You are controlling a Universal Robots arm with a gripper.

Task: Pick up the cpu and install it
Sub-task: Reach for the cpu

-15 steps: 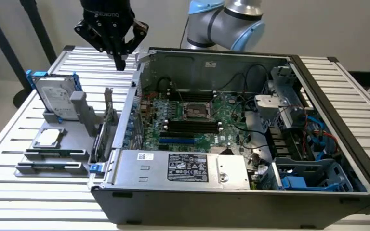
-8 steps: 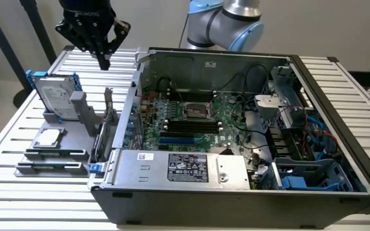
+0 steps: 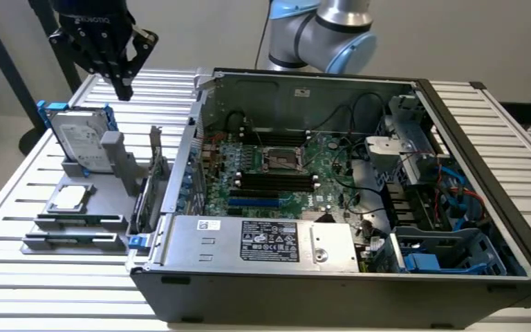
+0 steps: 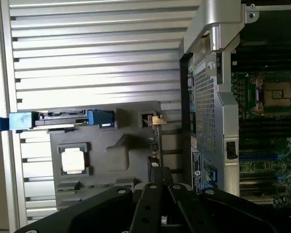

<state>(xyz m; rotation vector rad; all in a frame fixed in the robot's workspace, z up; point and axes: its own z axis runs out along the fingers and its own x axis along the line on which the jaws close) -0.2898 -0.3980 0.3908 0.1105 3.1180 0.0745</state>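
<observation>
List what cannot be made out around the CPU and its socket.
- Small flat silver-grey square cpu: top markings too small to read in either view.
- Metal-framed square socket on the green motherboard: pins too fine to tell in either view.
- Large silver hard drive in a blue bracket: the wrist view sees it edge-on, so its face is hidden.

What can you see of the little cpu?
The cpu is a small, flat square chip with a shiny, metal-looking silver-grey top and a thin darker rim. It lies flat, top up, in a pocket of the grey holder, beside the open computer case. Only the holder touches it.
</observation>
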